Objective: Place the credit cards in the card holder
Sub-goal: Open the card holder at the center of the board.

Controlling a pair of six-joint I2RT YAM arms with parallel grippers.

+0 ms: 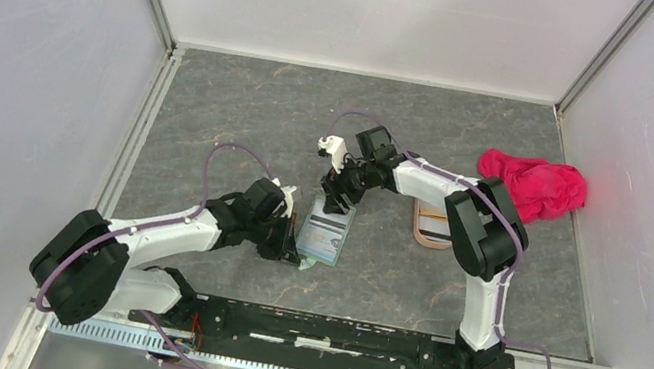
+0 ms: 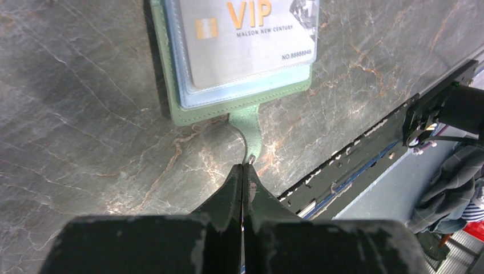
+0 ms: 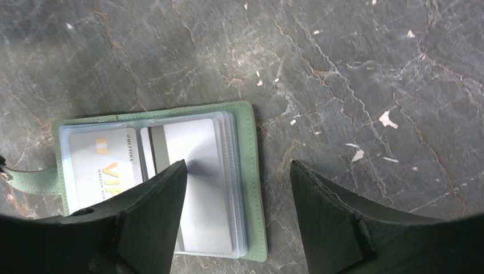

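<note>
Card holder (image 1: 326,235), top view: sage-green bifold lying open and flat on the bench (image 1: 245,109), mid-bench between the two arms. Left tool (image 1: 296,252) is at its near corner and right tool (image 1: 337,202) at its far edge. Pinkish tray (image 1: 432,242) lies off to the right, with the red cloth (image 1: 531,185) beyond.

Left wrist view: stitched green cover with clear blue-green sleeves. One of the credit cards, a silver VIP card (image 2: 251,45), is already seated. Thin strap (image 2: 246,128) curls up to the left tool, which is closed with its tips on the strap's end, seemingly pinching it. Judged light and limp, likely to slide on the smooth stone; the strap is the natural hold for anchoring it.

Right wrist view: right tool is spread wide and empty, poised over the holder's right half. Second card (image 3: 194,142), silvery with a dark stripe, sits in the top sleeve there. Cards judged stiff, thin and slick, best taken by the edges. Sleeves are floppy and tight-mouthed, so insertion needs the holder held down.
</note>
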